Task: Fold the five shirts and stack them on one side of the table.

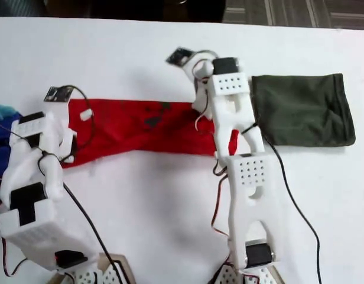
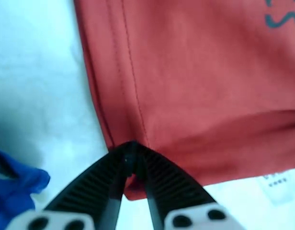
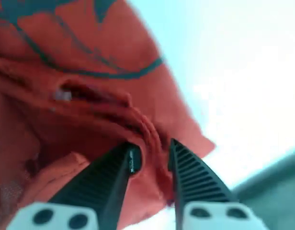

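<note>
- The red shirt (image 1: 140, 127) lies in the middle of the counter (image 1: 140, 213), drawn out into a long, flat band that has already been folded lengthwise.
- Judging by that shape, the step in hand is the crosswise fold of the red shirt, with each arm holding one end of the band.
- The next move probably calls for one end to be lifted and carried over onto the other. Both grips must hold so the layers do not slide, and the edges should end up lined up.
- The left pincer (image 2: 130, 153) is closed, its tips meeting on the hemmed corner at one end of the red shirt, with cloth nipped between them.
- The right pincer (image 3: 152, 151) is at the opposite end of the red shirt. Its jaws stand a little apart with a bunched ridge of red cloth between them, apparently pinched.
- A green shirt (image 1: 303, 109), already folded into a neat rectangle, lies just beside the red shirt's end on the right pincer's side. It is likely the start of the stack.
- A blue cloth (image 1: 0, 127), presumably a shirt still waiting, lies crumpled near the red shirt's other end, past the left pincer.
</note>
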